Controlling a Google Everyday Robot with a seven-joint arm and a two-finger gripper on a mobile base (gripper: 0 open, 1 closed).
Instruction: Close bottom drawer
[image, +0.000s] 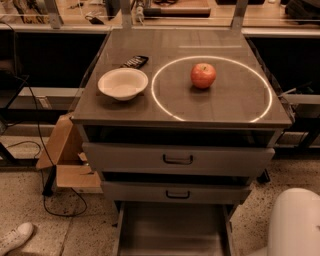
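The bottom drawer of the grey metal cabinet is pulled out toward me. Its flat grey tray shows at the lower edge of the camera view, and its front and handle are cut off below. Above it are the middle drawer and the top drawer, each with a dark loop handle and each slightly out. My gripper is out of view. Only a white rounded part of my arm shows at the bottom right, beside the open drawer's right side.
The cabinet top carries a white bowl, a red apple inside a bright ring, and a small dark device. A cardboard box and a cable lie left of the cabinet. A white shoe is at the bottom left.
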